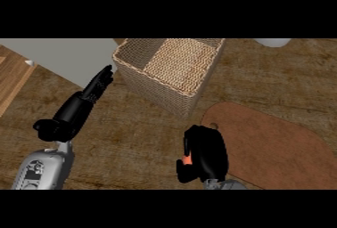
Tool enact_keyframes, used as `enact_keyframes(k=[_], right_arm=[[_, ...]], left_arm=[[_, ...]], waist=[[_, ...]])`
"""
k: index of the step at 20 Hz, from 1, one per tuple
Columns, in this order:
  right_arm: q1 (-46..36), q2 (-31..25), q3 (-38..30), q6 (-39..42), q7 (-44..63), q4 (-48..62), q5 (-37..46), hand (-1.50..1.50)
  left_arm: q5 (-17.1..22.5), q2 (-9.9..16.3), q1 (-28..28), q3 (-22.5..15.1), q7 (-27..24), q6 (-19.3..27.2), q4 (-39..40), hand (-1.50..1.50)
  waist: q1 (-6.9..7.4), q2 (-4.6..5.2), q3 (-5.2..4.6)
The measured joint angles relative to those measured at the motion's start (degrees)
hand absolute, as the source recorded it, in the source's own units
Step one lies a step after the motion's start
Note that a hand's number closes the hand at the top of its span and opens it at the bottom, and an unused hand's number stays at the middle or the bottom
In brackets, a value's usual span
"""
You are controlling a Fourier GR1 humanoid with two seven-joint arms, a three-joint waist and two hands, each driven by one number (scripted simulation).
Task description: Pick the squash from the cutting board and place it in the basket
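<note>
My right hand (205, 153) sits at the left end of the brown cutting board (276, 147), fingers curled round the orange squash (188, 159), of which only a small sliver shows at the hand's left side. The woven basket (151, 89) stands just beyond, up and to the left of that hand, its open top empty as far as I can see. My left hand (99, 84) is stretched out with straight fingers left of the basket, fingertips close to its left wall, holding nothing.
A wooden surface (12, 78) lies at the far left edge, a grey area (63, 55) behind it. A white object (273, 42) shows at the top right. Brown countertop (132, 138) spreads between the arms.
</note>
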Motion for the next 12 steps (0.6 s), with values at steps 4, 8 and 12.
enact_keyframes(k=[4,8,12], right_arm=[[-5.7,0.3,4.2,-8.3,5.9,-0.7,-4.7,1.50],[-12.8,0.4,7.1,-17.7,10.5,-2.6,-6.4,1.50],[-20.0,0.4,9.0,-24.3,14.9,-2.9,-6.5,1.50]], left_arm=[[-0.1,-0.5,-0.9,-0.7,0.3,-0.2,0.3,0.00],[-0.3,-0.9,-1.4,-1.0,0.6,-0.1,1.0,0.00],[-0.5,-1.1,-1.7,-1.2,0.7,0.0,1.8,0.00]], waist=[[0.90,-0.07,0.13],[1.25,-0.39,0.05],[1.05,-0.77,-0.13]])
